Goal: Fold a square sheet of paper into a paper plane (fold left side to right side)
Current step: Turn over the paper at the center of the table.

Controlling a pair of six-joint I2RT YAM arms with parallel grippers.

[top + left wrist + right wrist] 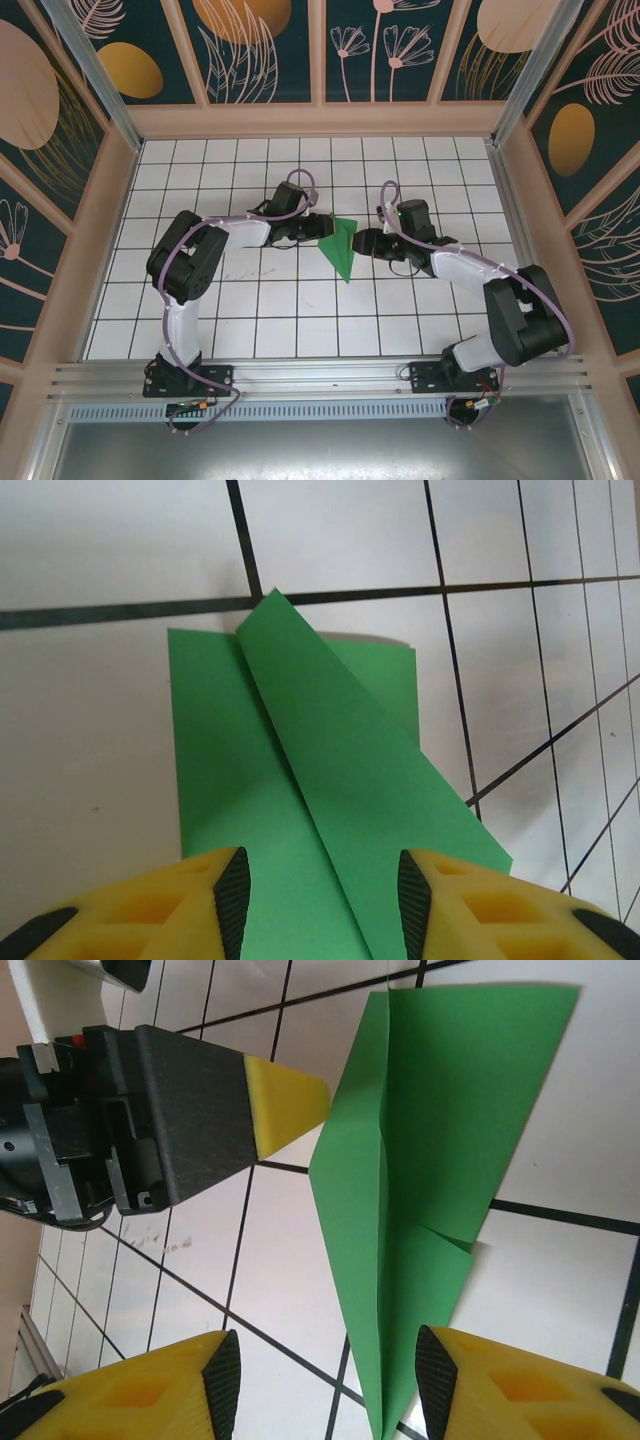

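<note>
— Where's the green paper [340, 250]?

— Dead centre of the top view, on the white tiled table [250, 310]. It's folded to a wedge, narrow point towards the bottom of the frame.

— And the arms?

— One on each side. The left gripper [322, 228] is at the wedge's upper-left edge and the right gripper [360, 243] is just beside its right edge. From up there you can't tell how either pair of jaws stands.

— Do the wrist cameras settle it?

— Yes. In the left wrist view the black pads [233, 900] sit at the bottom of the frame, spread apart, with the paper running up from between them. A long flap lies folded over along a slanted crease, and its tip crosses a black grid line at upper centre. Nothing is pinched. Whether the pads touch the sheet, I can't tell.

— And the right wrist?

— It is spread too, with the pads at the lower corners and the wedge's narrow tip lying in the gap. That view adds a straight centre crease, a small folded corner at the paper's right edge, and one yellow fingertip [288, 1100] of the left gripper at upper left, right at the paper's left edge with no gap in view.
</note>
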